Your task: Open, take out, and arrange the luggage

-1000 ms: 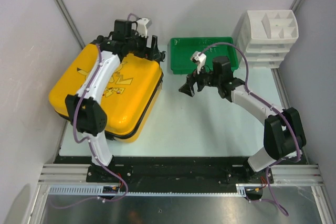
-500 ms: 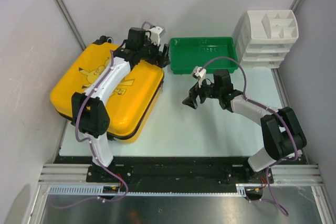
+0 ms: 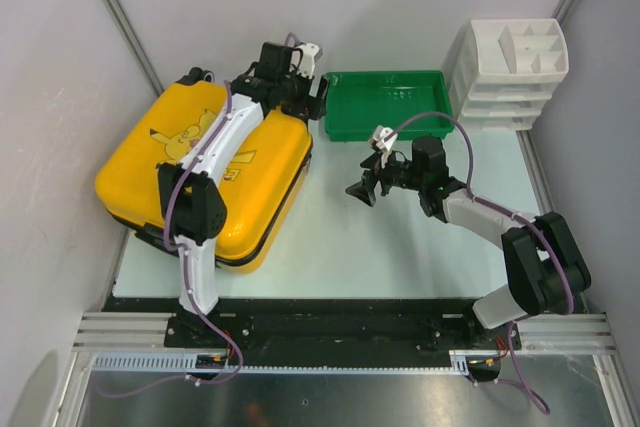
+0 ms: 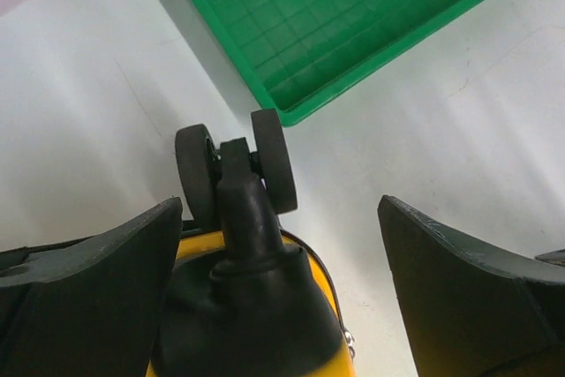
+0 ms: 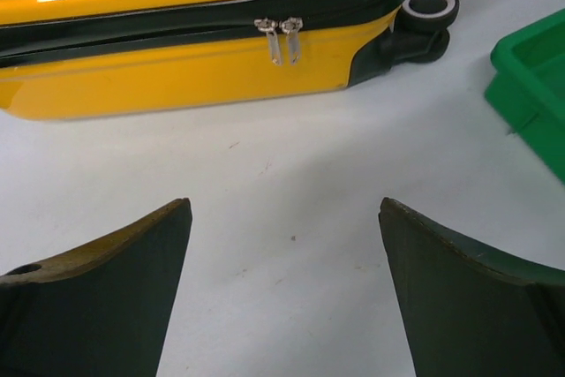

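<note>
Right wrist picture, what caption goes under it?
Open right gripper facing the shut yellow luggage, its two zipper pulls side by side.

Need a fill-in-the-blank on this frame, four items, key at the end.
1. The yellow suitcase lies ____, both zipper pulls together.
2. The left gripper, open, frames the suitcase's twin ____.
3. The green tray holds ____.
4. The right gripper faces the suitcase's zipper side with fingers ____.
Missing words: closed; wheel; nothing; open.
</note>
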{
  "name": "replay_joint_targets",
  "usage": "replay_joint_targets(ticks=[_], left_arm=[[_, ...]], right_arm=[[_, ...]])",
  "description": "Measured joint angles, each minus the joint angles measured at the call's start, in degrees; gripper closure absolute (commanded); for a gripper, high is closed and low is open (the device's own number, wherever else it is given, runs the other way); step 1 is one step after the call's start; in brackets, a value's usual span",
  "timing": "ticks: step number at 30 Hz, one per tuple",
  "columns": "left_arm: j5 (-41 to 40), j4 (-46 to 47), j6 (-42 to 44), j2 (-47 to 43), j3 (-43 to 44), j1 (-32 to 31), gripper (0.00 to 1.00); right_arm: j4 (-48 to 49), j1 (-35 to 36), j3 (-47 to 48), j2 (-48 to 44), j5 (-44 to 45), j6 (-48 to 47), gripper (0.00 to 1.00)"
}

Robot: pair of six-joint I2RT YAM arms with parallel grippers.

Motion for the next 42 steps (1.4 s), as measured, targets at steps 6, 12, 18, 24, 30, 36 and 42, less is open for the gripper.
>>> replay_joint_targets(ticks=[6, 12, 18, 24, 30, 36, 42], left_arm=[[2.08, 3.91, 0.31, 4.00, -0.24, 0.11, 0.24], [4.31, 8.04, 0.50, -0.96, -8.15, -0.96, 0.37], [8.02, 7.10, -0.63, -6.43, -14.53, -5.68, 0.33], [12.02, 3.89, -2.56, -7.43, -14.21, -7.45, 0.16], [14.84, -1.97, -4.63, -7.91, -10.36, -6.25, 0.12], [16.17, -3.82, -5.40, -11.50, -9.99, -5.95, 0.12], [16.22, -4.26, -5.64, -15.26, -10.21, -5.35, 0.11]], right_arm=[[5.22, 1.66, -0.13, 2.78, 0.90, 0.07, 0.07], [9.70, 3.67, -2.56, 3.91, 1.70, -0.63, 0.09], [14.05, 4.57, -6.51, 3.91, 2.78, -0.28, 0.13], [20.33, 8.07, -12.87, 3.32, 6.19, 2.58, 0.23], [27.65, 15.50, -18.88, 1.40, 12.66, 3.41, 0.48], [36.98, 16.74, -18.49, 4.66, 17.64, 2.62, 0.58], [39.58, 17.11, -15.47, 8.41, 18.29, 2.93, 0.58]])
